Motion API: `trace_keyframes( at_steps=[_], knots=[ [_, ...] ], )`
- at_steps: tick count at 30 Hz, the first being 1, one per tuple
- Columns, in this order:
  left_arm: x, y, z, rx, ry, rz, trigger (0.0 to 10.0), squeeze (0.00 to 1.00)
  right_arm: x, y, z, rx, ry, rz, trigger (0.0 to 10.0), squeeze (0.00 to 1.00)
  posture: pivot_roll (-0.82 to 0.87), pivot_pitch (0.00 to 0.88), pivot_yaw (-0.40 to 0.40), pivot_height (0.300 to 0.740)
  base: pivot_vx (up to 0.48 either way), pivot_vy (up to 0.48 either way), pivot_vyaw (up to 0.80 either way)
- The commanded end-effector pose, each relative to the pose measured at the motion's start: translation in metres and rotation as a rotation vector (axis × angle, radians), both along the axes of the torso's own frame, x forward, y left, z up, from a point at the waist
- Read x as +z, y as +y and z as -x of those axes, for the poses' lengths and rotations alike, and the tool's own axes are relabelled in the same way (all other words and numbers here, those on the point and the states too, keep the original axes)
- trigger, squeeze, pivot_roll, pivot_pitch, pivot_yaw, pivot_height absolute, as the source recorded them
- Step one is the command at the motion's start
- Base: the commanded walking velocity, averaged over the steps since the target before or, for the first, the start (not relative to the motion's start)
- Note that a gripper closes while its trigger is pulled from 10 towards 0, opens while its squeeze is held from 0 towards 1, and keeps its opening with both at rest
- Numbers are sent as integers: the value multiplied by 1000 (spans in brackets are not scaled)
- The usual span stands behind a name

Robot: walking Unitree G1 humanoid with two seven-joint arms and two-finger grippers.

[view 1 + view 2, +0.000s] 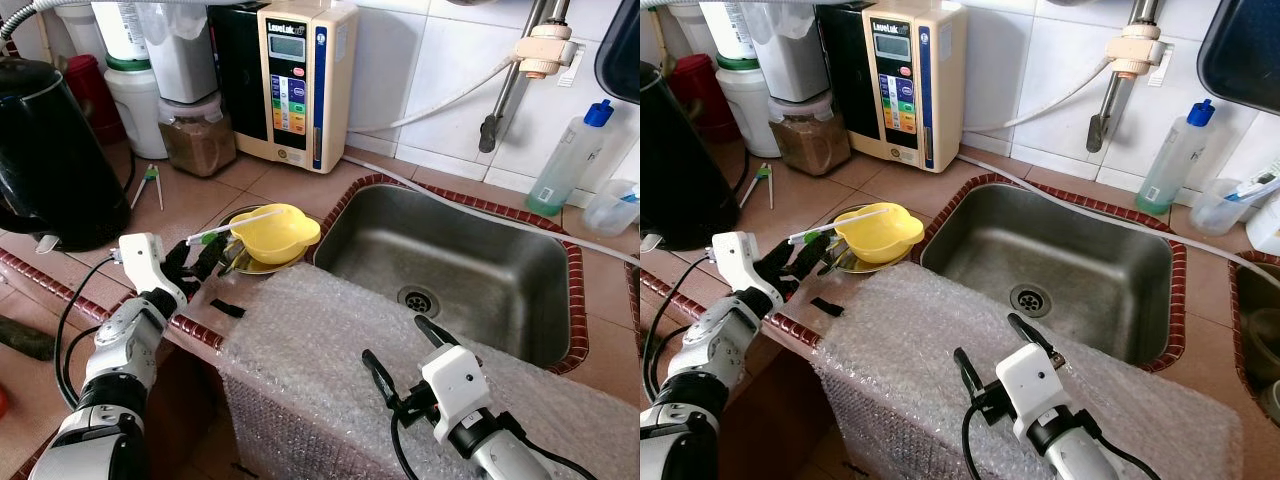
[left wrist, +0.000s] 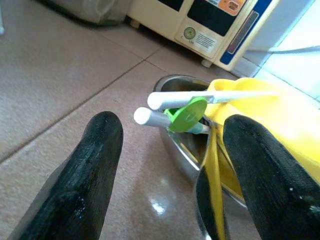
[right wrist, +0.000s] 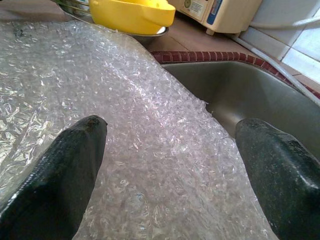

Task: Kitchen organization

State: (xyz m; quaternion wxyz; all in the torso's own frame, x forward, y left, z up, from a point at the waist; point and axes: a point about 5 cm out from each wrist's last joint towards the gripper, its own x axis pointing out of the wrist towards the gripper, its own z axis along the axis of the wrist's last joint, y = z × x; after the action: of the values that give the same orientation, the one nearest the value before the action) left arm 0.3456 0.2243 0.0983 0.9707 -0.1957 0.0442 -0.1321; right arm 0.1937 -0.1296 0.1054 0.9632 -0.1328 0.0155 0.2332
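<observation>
The left claw [image 1: 205, 262] hangs released around white chopsticks [image 2: 200, 97] resting across the yellow bowl [image 1: 272, 232] beside the sink [image 1: 450, 262]; clenching off-center could tip the bowl.

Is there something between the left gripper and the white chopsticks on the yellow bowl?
Nothing visible. The left gripper has its jaws open, directly facing the ends of the white chopsticks, which stick out over the rim of the yellow bowl. The gap between them shows just bare countertop.
</observation>
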Motion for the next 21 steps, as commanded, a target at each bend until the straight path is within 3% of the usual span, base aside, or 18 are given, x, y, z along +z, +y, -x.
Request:
trace_keyframes(
  at_steps=[1,2,3,21],
  knots=[
    [8,-5,-5,-25,-19,20,4118,0,0,1,1,7,-1,1,10000,0,44,0,35,740,0,0,0],
    [8,-5,-6,-21,-18,27,2471,0,0,1,1,6,-1,1,10000,0,44,0,35,740,0,0,0],
    [8,-4,-6,-15,-18,40,0,0,0,1,2,6,-1,1,10000,0,43,0,36,740,0,0,0],
    [10,-1,-7,3,-12,107,0,0,-2,-1,1,6,5,1,10000,0,46,0,34,740,0,0,0]
  ],
)
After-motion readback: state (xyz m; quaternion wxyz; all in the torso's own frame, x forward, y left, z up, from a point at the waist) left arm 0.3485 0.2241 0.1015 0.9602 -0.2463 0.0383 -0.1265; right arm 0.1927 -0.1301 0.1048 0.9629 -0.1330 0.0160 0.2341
